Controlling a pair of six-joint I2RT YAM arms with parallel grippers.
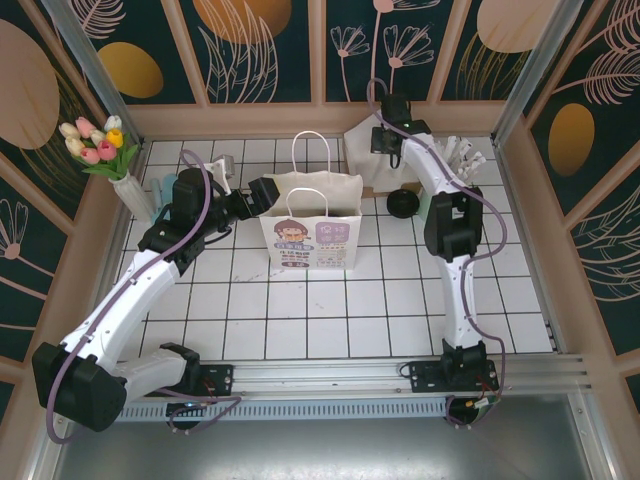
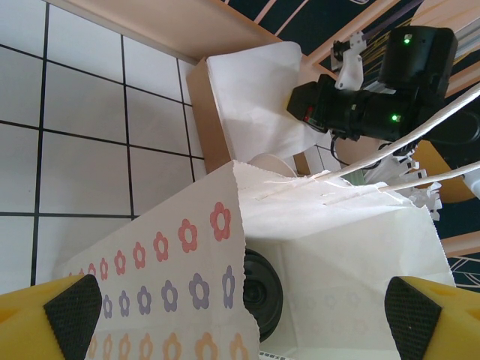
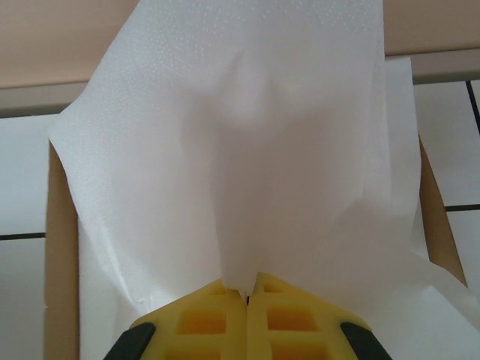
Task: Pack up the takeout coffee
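- Top view: the bag (image 1: 310, 235) stands upright and open in the middle of the table.
- The left gripper (image 1: 264, 192) is at the bag's left edge, level with its mouth. Whether it touches the paper cannot be told here.
- The right gripper (image 1: 384, 148) is behind and to the right of the bag, on a white napkin (image 1: 362, 138).
- A black round item (image 1: 402, 205) lies on the table just right of the bag. Its identity cannot be established.
- Left wrist view: the fingers (image 2: 71, 307) are spread wide, one on each side of the bag's mouth, holding nothing.
- Low inside the bag sits a dark round thing with a ringed top, taken to be the coffee (image 2: 264, 296). The bag's flowered side hides part of it.
- Beyond the bag is the brown holder (image 2: 204, 112), with napkin in it.
- Right wrist view: the yellow fingers (image 3: 214, 300) are pressed together on the napkin, pinching a fold of it. The sheet spreads from them over the holder.
- Progress, as judged: the coffee appears to be in the bag, so the main step looks done.
- The napkin is pinched but not in the bag. Carrying it over and releasing it seems to be what is left.
- If the black item right of the bag is the coffee's lid, capping would also be outstanding. This cannot be verified.
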